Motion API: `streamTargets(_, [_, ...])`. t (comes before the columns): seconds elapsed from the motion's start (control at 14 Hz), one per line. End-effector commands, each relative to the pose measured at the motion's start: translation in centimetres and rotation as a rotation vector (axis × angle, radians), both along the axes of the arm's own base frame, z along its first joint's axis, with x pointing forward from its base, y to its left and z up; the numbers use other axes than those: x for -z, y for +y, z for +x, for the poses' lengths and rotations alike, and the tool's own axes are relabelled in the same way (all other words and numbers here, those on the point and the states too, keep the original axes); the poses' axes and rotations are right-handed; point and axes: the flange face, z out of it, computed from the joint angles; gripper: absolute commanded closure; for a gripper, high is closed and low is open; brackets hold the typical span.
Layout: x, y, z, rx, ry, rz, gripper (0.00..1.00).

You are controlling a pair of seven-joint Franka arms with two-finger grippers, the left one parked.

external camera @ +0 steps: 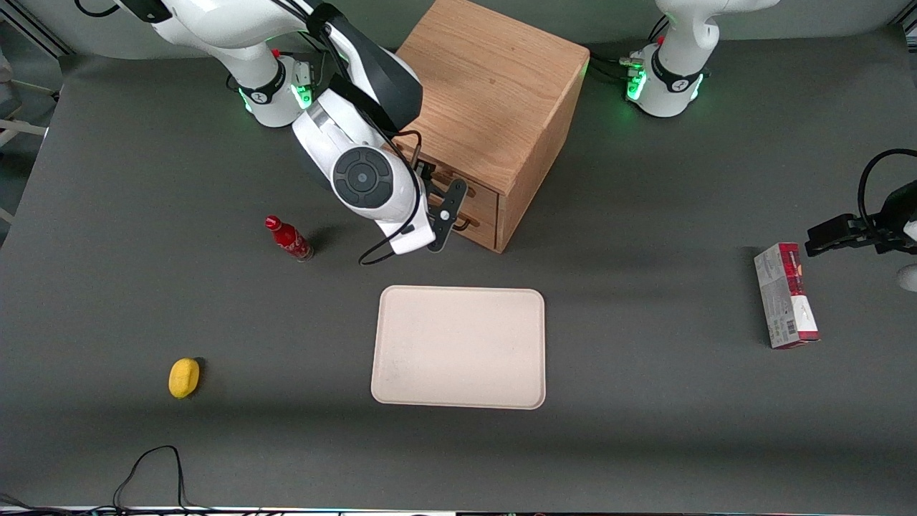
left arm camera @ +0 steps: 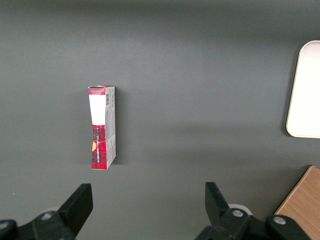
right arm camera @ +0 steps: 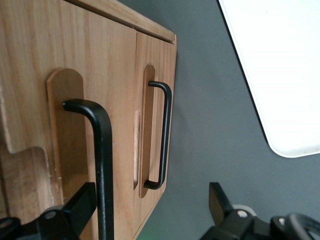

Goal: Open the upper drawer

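Oak fills most of the right wrist view: the cabinet (external camera: 494, 107) stands near the middle of the table, farther from the front camera than the cream tray (external camera: 458, 347), and its two drawer fronts face the working arm. We hold our gripper (right arm camera: 150, 210) right at the front of the upper drawer (right arm camera: 70, 125), fingers spread apart, with the upper drawer's handle (right arm camera: 100, 150) crossing just beside one fingertip (right arm camera: 82, 202). The lower drawer (right arm camera: 155, 115) with its own handle (right arm camera: 162, 135) sits next to it, and both drawers look shut.

We judge the step in hand to be lining up on the upper handle before clamping it. To do this well, we should centre the black wire between both fingers, not ride along one of them, then press in until the bar sits deep in the gap. We close firmly, then pull straight out along the drawer's travel; any sideways drag could twist the cabinet on the table or let the thin wire slip free. We must also keep clear of the lower handle, which is close enough to be caught by mistake.
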Motion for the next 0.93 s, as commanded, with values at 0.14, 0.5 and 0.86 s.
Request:
streamTargets(0.14, [1.4,0.3,-0.1,-0.026,0.007,-0.016,0.0])
streamTargets(0.5, [2.0,-0.1,0.5,-0.015,0.013,-0.016,0.0])
streamTargets(0.86, [2.1,-0.5,1.1,-0.014,-0.021,-0.028,0.0])
